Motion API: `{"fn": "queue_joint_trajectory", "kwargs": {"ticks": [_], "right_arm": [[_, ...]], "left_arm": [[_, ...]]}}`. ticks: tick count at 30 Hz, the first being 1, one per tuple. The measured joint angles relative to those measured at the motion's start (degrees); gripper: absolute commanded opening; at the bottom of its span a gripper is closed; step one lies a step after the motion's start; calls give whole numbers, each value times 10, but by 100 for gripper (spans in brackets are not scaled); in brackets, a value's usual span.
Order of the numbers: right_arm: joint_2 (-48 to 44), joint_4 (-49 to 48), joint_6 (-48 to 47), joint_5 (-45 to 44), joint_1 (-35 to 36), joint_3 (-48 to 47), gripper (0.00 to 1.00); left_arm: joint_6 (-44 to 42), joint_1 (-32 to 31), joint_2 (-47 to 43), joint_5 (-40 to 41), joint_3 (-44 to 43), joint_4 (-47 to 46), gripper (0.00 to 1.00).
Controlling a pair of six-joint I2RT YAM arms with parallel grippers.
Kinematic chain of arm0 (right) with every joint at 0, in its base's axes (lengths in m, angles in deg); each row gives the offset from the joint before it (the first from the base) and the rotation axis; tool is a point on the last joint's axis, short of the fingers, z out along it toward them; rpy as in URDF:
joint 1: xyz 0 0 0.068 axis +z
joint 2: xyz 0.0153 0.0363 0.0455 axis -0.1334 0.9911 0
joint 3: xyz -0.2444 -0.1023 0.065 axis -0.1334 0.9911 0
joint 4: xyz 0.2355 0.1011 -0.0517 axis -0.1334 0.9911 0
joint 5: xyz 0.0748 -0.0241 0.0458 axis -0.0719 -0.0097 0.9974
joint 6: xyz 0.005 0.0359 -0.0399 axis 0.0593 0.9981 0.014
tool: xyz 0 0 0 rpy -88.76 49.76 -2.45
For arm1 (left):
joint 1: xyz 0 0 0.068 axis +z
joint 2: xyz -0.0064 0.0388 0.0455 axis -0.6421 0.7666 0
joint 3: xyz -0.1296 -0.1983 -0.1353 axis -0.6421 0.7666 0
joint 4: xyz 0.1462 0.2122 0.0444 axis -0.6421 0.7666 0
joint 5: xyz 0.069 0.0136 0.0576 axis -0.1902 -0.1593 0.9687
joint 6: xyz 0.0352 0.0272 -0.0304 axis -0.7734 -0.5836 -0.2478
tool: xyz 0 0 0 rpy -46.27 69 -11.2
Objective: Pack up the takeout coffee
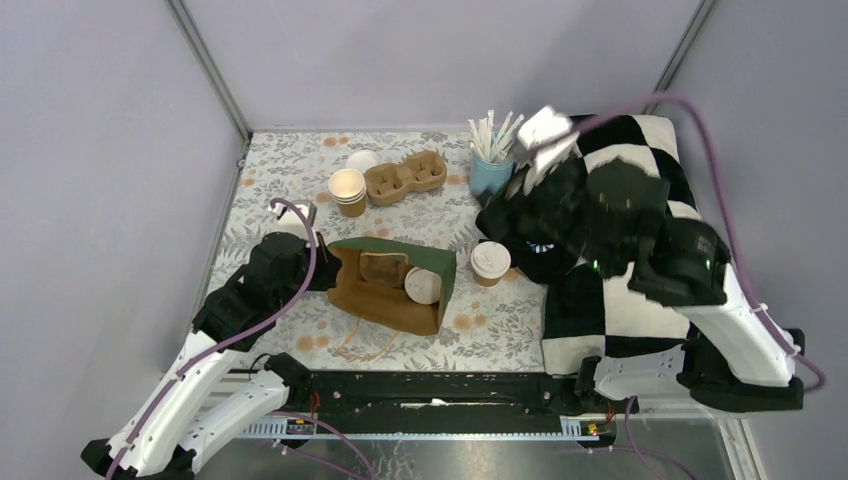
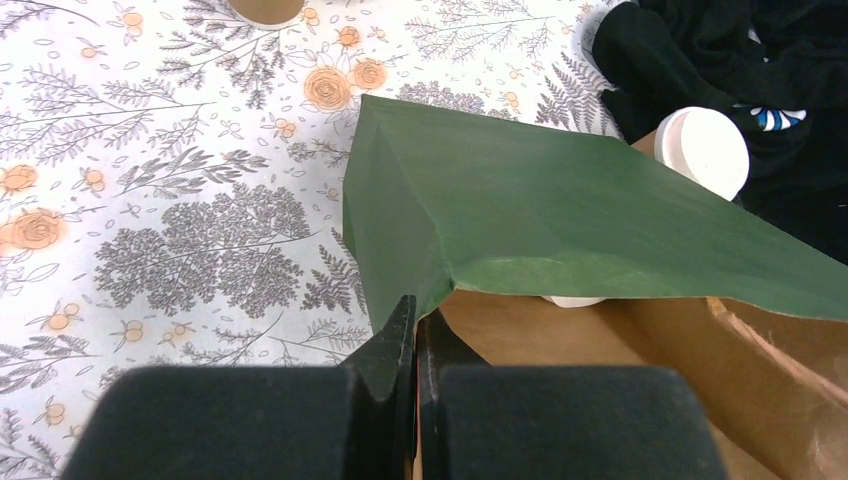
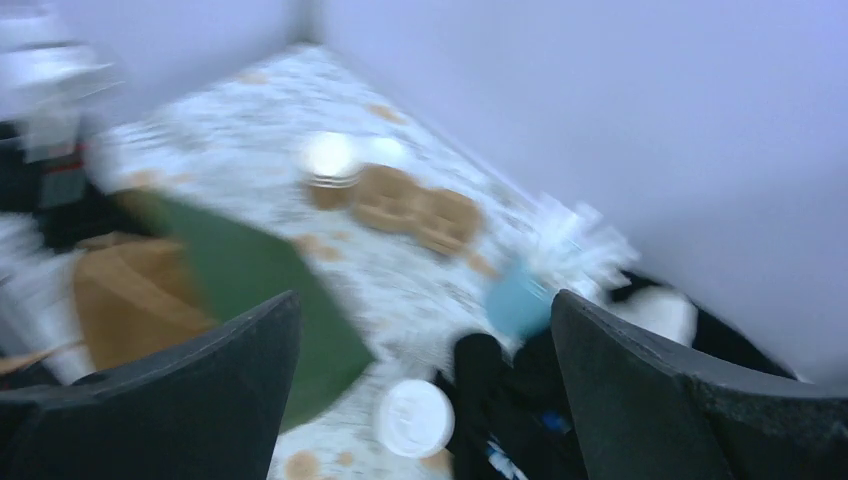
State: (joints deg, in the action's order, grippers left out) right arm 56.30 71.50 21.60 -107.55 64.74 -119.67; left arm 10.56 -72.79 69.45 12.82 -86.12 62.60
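Observation:
A paper bag [image 1: 385,290], green outside and brown inside, lies on its side with its mouth toward the front. One lidded tan cup [image 1: 422,286] lies inside it; its white lid shows in the bag's open mouth. A second lidded cup [image 1: 490,262] stands on the table just right of the bag, also in the left wrist view [image 2: 705,150] and the blurred right wrist view [image 3: 415,418]. My left gripper [image 2: 415,318] is shut on the bag's mouth edge. My right gripper [image 3: 425,300] hangs open above the standing cup, holding nothing.
At the back stand a stack of open tan cups [image 1: 348,190], a loose white lid [image 1: 362,160], a brown pulp carrier [image 1: 405,177] and a light-blue cup of straws [image 1: 490,165]. A black-and-white checkered cloth [image 1: 620,300] covers the table's right side.

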Motion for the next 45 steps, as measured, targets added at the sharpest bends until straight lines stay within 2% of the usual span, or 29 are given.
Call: {"fn": "queue_joint_trajectory", "kwargs": {"ticks": [2, 5, 14, 17, 22, 27, 45], "right_arm": [[7, 30, 40, -14, -112, -22, 100], [61, 92, 85, -9, -226, -33, 100], [353, 254, 205, 165, -364, -17, 100], [389, 284, 225, 198, -384, 13, 100], [374, 289, 241, 265, -409, 95, 100], [374, 289, 241, 313, -417, 105, 100], [405, 291, 220, 326, -415, 87, 99]], "left_arm": [[0, 0, -7, 7, -6, 13, 0], [0, 0, -11, 13, -17, 30, 0], [0, 0, -19, 22, -23, 41, 0], [-1, 0, -19, 21, -23, 41, 0], [-3, 0, -19, 21, -23, 41, 0], [-4, 0, -25, 21, -23, 40, 0], [-4, 0, -25, 13, -23, 33, 0]]}}
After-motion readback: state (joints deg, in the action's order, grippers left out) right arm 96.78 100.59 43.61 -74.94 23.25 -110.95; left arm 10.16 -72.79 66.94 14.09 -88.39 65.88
